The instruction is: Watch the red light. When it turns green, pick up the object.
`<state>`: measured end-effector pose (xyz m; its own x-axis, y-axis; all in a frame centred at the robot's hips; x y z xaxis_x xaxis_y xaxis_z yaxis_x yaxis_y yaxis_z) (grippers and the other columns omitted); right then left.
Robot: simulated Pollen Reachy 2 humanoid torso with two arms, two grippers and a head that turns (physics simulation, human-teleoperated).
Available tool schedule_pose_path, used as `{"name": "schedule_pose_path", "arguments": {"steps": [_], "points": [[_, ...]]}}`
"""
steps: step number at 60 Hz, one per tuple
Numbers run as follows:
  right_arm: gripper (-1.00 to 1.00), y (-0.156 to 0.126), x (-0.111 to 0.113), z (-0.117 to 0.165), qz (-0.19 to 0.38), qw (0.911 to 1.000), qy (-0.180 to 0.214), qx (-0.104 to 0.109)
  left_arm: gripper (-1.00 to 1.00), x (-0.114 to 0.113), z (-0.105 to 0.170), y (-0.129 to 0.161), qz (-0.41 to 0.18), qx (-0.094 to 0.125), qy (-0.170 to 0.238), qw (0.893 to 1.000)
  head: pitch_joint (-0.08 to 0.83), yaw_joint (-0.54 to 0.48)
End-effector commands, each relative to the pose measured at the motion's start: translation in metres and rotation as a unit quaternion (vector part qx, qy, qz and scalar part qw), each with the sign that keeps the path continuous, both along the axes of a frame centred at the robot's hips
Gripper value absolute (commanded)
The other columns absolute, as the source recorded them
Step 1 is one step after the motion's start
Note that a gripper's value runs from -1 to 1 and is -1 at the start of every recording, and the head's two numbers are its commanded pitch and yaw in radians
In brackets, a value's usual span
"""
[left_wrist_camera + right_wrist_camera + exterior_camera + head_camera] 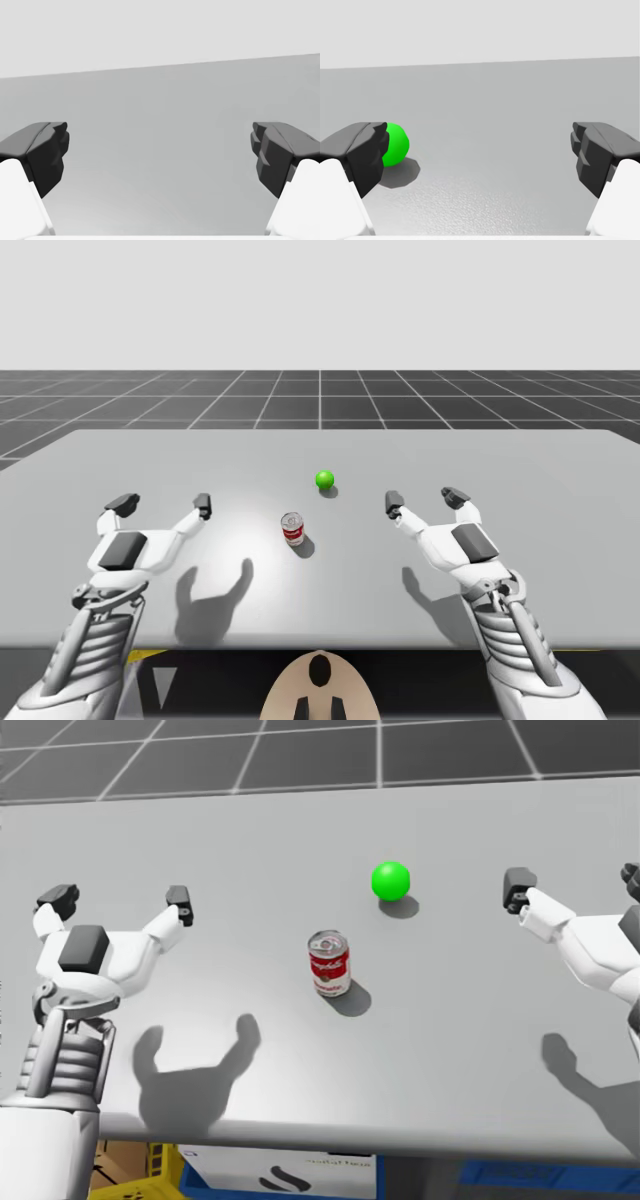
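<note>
A green ball light [324, 480] [390, 880] sits on the grey table [520, 470], a little beyond a small upright red-and-white can [292, 529] [328, 963]. My left gripper [163, 504] [118, 900] hovers open well to the left of the can, nothing between its fingers [47, 155]. My right gripper [425, 500] [570, 880] is open to the right of the can. In the right wrist view the green ball [395, 144] lies ahead, just past the finger on that side, and the gripper [480, 150] holds nothing.
The table's front edge [300, 1145] runs beneath my arms. Below it show a blue box [280, 1175] and a yellow crate [150, 1170]. A dark gridded floor [320, 395] lies beyond the table's far edge.
</note>
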<state>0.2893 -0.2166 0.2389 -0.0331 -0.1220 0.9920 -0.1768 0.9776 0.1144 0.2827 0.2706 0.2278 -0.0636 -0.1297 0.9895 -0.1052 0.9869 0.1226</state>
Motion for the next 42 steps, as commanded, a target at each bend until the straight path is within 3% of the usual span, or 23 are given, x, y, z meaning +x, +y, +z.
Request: {"name": "schedule_pose_path", "arguments": {"steps": [1,5,10,19,26,30,42], "points": [[-1.00,0.005,-0.001,-0.002,0.002,0.9999,0.004,0.010,-1.00,-0.009,0.004,-0.014,-0.079,-0.020,0.027,0.996,0.648,0.13],[-1.00,0.005,-0.001,-0.003,0.003,0.9999,0.005,0.010,-1.00,-0.017,0.011,-0.019,-0.133,-0.031,0.044,0.990,0.649,0.14],[-1.00,0.006,-0.001,-0.003,0.002,0.9999,0.005,0.009,-1.00,-0.022,0.011,-0.027,-0.190,-0.019,0.082,0.978,0.650,0.13],[-1.00,0.007,-0.001,-0.004,0.001,1.0000,0.005,0.007,-1.00,-0.021,-0.007,-0.038,-0.285,-0.018,0.144,0.947,0.649,0.13],[-1.00,0.007,0.000,-0.004,0.001,1.0000,0.005,0.006,-1.00,-0.018,-0.022,-0.046,-0.329,-0.010,0.168,0.929,0.648,0.13],[-1.00,0.007,0.000,-0.005,0.000,1.0000,0.005,0.005,-1.00,-0.015,-0.030,-0.051,-0.341,0.000,0.175,0.924,0.648,0.13],[-1.00,0.007,0.000,-0.005,-0.001,1.0000,0.001,0.002,-1.00,0.005,-0.042,-0.080,-0.371,0.000,0.196,0.908,0.646,0.12]]}}
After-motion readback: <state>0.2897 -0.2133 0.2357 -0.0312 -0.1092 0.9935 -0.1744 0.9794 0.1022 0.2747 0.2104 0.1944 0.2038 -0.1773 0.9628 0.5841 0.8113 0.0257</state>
